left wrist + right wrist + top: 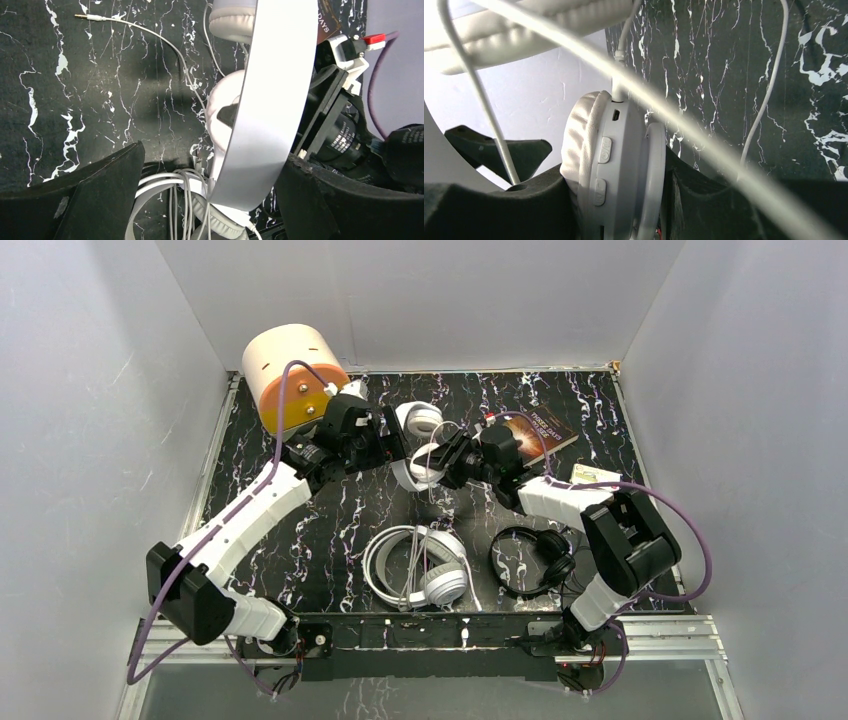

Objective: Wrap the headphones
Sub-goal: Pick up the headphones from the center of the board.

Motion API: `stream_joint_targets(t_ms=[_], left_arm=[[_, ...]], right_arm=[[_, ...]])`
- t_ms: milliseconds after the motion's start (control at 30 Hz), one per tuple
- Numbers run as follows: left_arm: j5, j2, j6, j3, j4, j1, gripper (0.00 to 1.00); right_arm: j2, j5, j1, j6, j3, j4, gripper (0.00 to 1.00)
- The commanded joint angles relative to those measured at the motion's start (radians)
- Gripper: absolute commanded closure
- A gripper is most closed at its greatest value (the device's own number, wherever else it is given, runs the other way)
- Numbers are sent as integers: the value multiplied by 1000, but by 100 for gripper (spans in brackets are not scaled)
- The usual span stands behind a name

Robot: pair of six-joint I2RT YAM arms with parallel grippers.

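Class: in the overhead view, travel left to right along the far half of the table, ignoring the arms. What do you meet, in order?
cream-and-orange drum → slim white headphones → brown book → small pale card

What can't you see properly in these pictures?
- Top view: the title on the book is too small to read.
- Right wrist view: a blurred cord crosses in front of the slim white headphones.
- Left wrist view: the bottom edge cuts off the big white headphones.
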State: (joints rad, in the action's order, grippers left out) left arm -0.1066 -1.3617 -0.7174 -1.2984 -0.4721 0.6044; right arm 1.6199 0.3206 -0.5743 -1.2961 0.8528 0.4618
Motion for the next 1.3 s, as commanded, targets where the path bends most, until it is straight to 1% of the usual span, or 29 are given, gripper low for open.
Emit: stream_joint_targets(t_ms=[0,100,200,267,300,333,400,433,533,633,700,767,867,900,967,1000,1033,1100,1133,1167,1233,1267], left_arm=[[-40,35,31,-31,3,-2,6],[-110,68,58,-43,-8,-2,6],[-153,20,93,-126,-88,-2,14],[-165,-23,113,-179,-135,-2,18],[-166,-41,117,-202,-156,-2,18],[-164,-57,118,-210,-172,-2,16],[-148,-74,114,-204,-179,-1,12],[-143,-81,113,-196,-177,1,11],[-216,-105,116,-191,-201,26,12],[-293,-106,97,-172,-218,48,22],[-337,-94,80,-144,-209,58,30],[-359,-88,78,-121,-194,59,37],[-373,-103,79,-115,-191,65,45],[-375,-109,79,-113,-191,66,50],[-387,-118,81,-111,-192,66,63],[-395,-117,83,-109,-192,65,68],[-403,-115,90,-108,-191,65,73],[-429,-111,113,-118,-188,66,83],[-444,-112,124,-130,-189,65,92],[-463,-117,130,-145,-194,64,100],[-504,-131,141,-187,-211,52,100],[-524,-139,151,-206,-217,44,100]], right_arm=[[-66,-24,-16,53,48,30,100],[-68,-39,-24,101,63,-16,100],[-83,-88,-42,165,75,-70,100],[-96,-121,-56,189,75,-94,100],[-101,-135,-61,198,77,-103,100],[-106,-151,-66,205,78,-109,100],[-112,-182,-80,224,92,-132,100],[-113,-200,-88,234,104,-149,100],[-123,-287,-127,260,136,-212,100],[-140,-422,-170,260,157,-290,100],[-148,-493,-196,266,171,-321,100],[-154,-563,-220,271,183,-355,100],[-162,-622,-247,280,197,-383,100],[-163,-635,-255,286,202,-391,100],[-166,-650,-268,312,213,-405,100],[-167,-647,-269,326,217,-415,96],[-169,-645,-269,346,218,-422,91],[-174,-648,-269,420,221,-450,69],[-175,-649,-265,471,224,-473,59],[-174,-646,-256,530,234,-516,50],[-170,-623,-226,657,248,-599,32],[-168,-610,-196,721,253,-647,26]])
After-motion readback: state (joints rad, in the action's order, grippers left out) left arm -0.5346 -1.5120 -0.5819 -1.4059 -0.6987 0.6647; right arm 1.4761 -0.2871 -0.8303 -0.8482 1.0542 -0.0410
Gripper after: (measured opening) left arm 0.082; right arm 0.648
